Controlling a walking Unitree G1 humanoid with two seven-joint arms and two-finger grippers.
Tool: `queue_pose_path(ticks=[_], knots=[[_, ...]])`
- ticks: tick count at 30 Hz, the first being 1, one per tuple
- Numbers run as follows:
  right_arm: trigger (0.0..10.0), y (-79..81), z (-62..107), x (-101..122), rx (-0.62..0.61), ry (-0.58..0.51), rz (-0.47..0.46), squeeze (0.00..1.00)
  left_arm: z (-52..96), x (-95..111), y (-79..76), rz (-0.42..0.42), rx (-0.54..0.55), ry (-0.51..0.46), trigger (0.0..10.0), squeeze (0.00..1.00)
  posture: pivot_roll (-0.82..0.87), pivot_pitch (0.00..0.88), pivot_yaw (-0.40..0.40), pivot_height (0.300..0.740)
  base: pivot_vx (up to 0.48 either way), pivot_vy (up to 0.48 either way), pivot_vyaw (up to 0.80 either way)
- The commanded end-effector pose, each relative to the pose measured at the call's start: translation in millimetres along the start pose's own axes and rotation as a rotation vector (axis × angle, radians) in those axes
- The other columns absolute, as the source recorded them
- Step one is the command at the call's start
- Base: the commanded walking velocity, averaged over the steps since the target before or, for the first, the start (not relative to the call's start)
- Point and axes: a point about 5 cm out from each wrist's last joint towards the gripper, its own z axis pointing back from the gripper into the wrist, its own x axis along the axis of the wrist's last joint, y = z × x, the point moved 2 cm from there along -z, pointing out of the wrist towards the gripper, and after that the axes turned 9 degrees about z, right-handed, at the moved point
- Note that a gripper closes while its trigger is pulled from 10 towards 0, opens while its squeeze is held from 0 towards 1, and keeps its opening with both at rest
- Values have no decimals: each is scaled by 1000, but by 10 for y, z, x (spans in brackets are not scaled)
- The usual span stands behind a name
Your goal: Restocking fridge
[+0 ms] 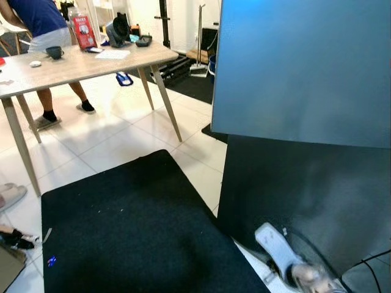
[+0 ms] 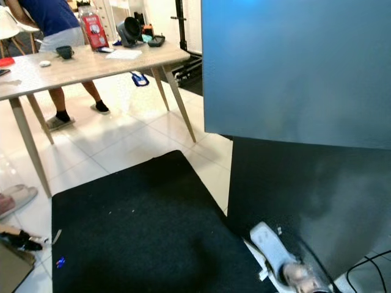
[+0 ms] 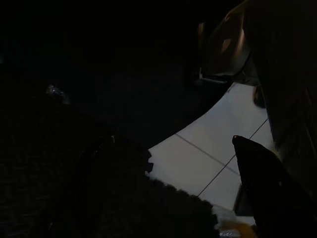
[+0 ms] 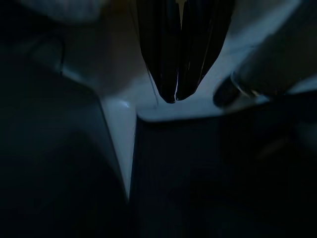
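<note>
The fridge stands at the right, with a blue-grey upper door (image 1: 305, 67) and a dark lower front (image 1: 293, 189); the upper door stands open. My right arm (image 1: 278, 247) hangs low in front of the dark lower part. In the right wrist view my right gripper (image 4: 176, 96) points down over pale floor beside a dark edge, its two black fingers pressed together with nothing between them. My left arm hangs idle above the black mat and white tiles, where one of its black fingers (image 3: 270, 198) can be made out in the dark.
A black mat (image 1: 134, 232) covers the floor before the fridge. A wooden table (image 1: 73, 64) with a mug, a red box and other items stands at the back left, and a person (image 1: 43, 24) is behind it. Cables (image 1: 372, 262) lie by the fridge's base.
</note>
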Motion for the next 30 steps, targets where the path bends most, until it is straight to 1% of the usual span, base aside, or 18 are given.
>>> queue_pose_path(ticks=[1,3,4,5,6,7,8,11,14,17,23,30], knots=[[10000,56,8,-138,-5,62,11,0,-52,-22,-207,-10,-72,10,10000,0,23,0,12,740,0,0,0],[10000,259,67,-514,1,199,-15,0,-48,-44,-199,-17,-67,17,10000,0,24,0,11,740,0,0,0],[10000,259,67,-514,1,199,-15,0,-48,-44,-199,-17,-67,17,10000,0,24,0,11,740,0,0,0],[10000,361,99,-654,10,243,-42,0,-46,-55,-189,-21,-61,21,10000,0,25,0,11,740,0,0,0],[10000,361,99,-654,10,243,-42,0,-46,-55,-189,-21,-61,21,10000,0,25,0,11,740,0,0,0],[10000,448,126,-752,21,271,-64,0,-44,-63,-182,-23,-56,22,10000,0,25,0,11,740,0,0,0],[10000,448,126,-752,21,271,-64,0,-44,-63,-182,-23,-56,22,10000,0,25,0,11,740,0,0,0],[10000,603,170,-894,45,313,-76,0,-41,-80,-174,-26,-48,27,10000,0,25,0,11,740,0,0,0],[10000,656,181,-931,48,327,-82,0,-41,-92,-174,-28,-44,31,10000,0,25,0,11,740,0,0,0],[10000,659,180,-930,44,329,-91,0,-42,-102,-176,-29,-39,35,10000,0,25,0,11,740,-251,0,0],[10000,660,176,-925,45,329,-79,0,-38,-129,-166,-31,-29,39,10000,0,21,0,11,740,-254,0,0],[10000,645,158,-885,39,318,-69,0,-13,-163,-99,-32,-15,47,10000,0,22,0,10,740,-274,0,0]])
